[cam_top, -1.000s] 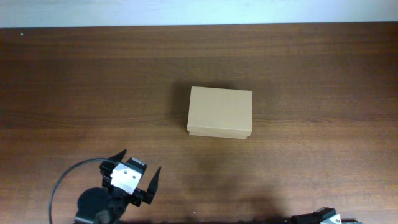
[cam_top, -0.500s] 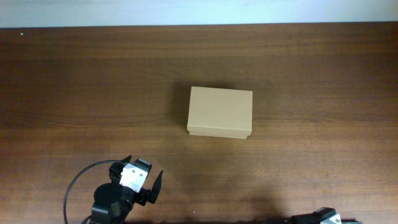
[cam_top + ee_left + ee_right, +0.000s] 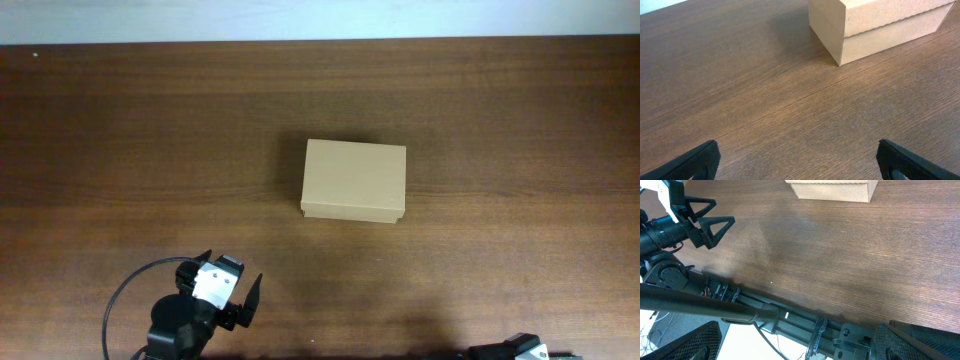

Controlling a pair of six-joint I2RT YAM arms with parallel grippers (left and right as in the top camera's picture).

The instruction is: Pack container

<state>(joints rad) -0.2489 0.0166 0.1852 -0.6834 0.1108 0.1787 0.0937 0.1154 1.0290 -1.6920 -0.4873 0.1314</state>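
Container (image 3: 354,180) (lid down), mid table (image 3: 100,120) — left gripper (image 3: 232,266) agape, nr edge

Table (image 3: 150,130) — dark brown wood, grain running left to right, faint sheen in the closer views. A pale band (image 3: 320,18) runs beyond its far edge in the overhead view, and one small light speck (image 3: 36,55) sits near the far left corner. Right wrist view — pale floor (image 3: 771,347) below the table's near edge, with thin cables (image 3: 657,321) lying on it at lower left.
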